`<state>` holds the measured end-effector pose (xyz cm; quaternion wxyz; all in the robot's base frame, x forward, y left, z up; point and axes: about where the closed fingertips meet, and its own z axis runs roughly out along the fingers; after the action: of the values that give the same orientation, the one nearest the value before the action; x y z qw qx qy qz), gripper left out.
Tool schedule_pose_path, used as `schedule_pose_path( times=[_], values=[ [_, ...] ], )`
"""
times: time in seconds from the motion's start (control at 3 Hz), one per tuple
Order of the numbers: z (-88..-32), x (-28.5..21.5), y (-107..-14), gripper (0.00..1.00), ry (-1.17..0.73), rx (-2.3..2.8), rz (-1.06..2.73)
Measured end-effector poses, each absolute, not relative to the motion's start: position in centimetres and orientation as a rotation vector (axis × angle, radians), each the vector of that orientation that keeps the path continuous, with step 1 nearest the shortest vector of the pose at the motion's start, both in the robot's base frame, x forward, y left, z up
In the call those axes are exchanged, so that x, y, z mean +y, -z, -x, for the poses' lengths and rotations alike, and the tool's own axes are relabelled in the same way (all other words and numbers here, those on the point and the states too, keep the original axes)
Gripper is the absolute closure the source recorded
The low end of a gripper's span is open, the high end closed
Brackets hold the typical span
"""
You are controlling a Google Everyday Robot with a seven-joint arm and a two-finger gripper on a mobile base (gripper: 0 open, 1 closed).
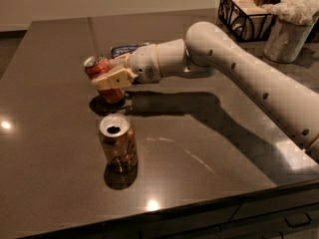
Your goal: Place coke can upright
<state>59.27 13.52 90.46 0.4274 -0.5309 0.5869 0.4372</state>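
Note:
The red-orange coke can (100, 71) stands nearly upright on the dark table (209, 148), its silver top facing up, at left of centre. My gripper (112, 78) reaches in from the right and is shut around the can's middle, with tan fingers (117, 77) across its front. The can's base is at or just above the table surface; I cannot tell whether it touches.
A golden-brown can (118, 142) stands upright in front of the coke can, nearer the front edge. A blue snack bag (126, 49) lies behind the gripper. A black wire basket (244, 15) and a container of crumpled paper (289, 29) stand at the back right.

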Motion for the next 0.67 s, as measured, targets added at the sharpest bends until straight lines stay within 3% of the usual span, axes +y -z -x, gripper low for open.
schedule_pose_path(
  times=[0.67],
  values=[
    [-59.30, 11.74, -89.70, 0.59, -1.161, 1.352, 1.211]
  ],
)
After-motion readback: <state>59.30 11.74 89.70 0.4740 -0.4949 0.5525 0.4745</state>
